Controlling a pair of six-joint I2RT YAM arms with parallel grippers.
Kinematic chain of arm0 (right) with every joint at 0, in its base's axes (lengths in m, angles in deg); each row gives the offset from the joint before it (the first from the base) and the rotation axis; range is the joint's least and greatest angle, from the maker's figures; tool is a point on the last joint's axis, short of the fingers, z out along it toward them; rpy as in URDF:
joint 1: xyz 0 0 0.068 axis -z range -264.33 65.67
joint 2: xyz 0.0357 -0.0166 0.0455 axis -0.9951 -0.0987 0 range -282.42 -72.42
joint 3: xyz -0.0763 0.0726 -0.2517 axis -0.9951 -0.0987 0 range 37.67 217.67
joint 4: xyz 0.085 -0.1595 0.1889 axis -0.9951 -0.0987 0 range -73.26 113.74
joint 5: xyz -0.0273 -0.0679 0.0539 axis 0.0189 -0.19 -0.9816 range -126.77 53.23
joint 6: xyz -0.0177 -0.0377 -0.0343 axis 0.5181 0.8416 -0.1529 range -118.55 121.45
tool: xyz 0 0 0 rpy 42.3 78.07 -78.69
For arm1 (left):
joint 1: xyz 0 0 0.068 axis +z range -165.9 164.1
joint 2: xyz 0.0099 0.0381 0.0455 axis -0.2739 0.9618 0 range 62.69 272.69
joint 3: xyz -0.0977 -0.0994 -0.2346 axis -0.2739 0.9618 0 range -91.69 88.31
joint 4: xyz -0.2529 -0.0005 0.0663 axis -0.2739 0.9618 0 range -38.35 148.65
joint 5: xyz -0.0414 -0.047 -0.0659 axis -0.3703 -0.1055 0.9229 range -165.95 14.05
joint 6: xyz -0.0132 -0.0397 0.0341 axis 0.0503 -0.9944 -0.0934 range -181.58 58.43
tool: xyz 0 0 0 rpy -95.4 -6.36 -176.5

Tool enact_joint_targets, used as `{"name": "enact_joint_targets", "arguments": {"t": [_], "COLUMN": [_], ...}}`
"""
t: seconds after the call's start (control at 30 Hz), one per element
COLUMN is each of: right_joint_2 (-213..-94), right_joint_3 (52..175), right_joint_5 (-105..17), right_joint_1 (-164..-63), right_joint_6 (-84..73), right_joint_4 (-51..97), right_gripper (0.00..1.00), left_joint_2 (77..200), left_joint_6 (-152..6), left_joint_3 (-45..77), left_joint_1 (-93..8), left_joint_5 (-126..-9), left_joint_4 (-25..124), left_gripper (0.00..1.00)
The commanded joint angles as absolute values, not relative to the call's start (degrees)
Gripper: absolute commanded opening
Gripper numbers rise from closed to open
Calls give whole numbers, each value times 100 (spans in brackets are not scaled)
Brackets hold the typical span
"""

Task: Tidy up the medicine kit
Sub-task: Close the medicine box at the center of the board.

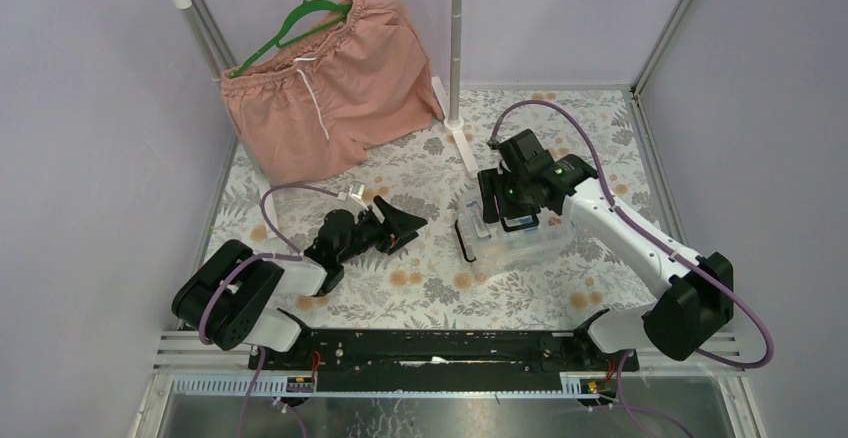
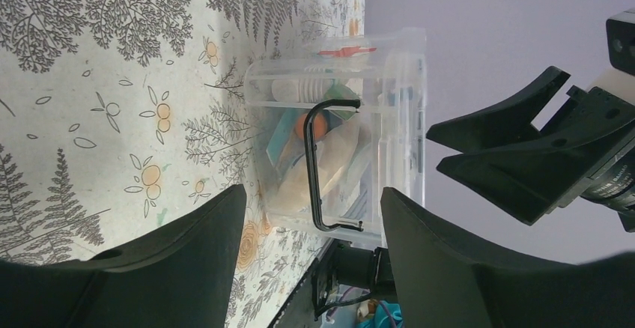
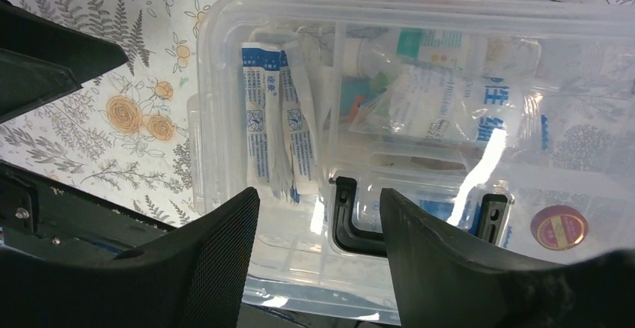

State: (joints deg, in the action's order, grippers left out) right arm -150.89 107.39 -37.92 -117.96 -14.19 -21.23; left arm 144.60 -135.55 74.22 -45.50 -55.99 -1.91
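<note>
The medicine kit [image 1: 520, 240] is a clear plastic box on the floral table, right of centre, with its clear lid on. Blue-and-white sachets [image 3: 273, 111], a small bottle [image 3: 419, 43] and packets show through the lid. A black handle [image 3: 358, 232] sits on the lid, and a thin black U-shaped handle [image 2: 313, 165] is on the end facing the left arm. My right gripper [image 3: 320, 197] is open just above the lid, straddling one end of the lid handle; it also shows in the top view [image 1: 508, 198]. My left gripper [image 1: 405, 220] is open and empty, left of the box and pointing at it [image 2: 313, 193].
Pink shorts [image 1: 320, 88] hang on a green hanger [image 1: 300, 20] from a rail at the back left. The rack's upright pole [image 1: 457, 38] and white foot [image 1: 462, 143] stand just behind the box. Walls close in the table on the left, back and right.
</note>
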Motion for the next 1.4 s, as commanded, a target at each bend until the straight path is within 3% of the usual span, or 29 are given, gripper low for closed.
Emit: {"name": "enact_joint_targets", "arguments": {"t": [0.0,0.97,1.37], "right_joint_2": [-15267,-15310,-15657], "right_joint_3": [10865,10877,10803], "right_joint_5": [-3719,-3071,-2900], "right_joint_1": [-12035,-12610,-12676], "right_joint_6": [-1353,-2223,-2115], "right_joint_4": [-2247,-3120,-3117], "right_gripper": [68,70,60], "left_joint_2": [14534,14721,15032], "left_joint_6": [-13503,-13492,-13593], "left_joint_3": [7300,7181,7094], "left_joint_1": [-4582,-4587,-4625], "left_joint_5": [-5521,-5311,-5155], "left_joint_4": [-579,-592,-1094], "left_gripper": [74,74,74]}}
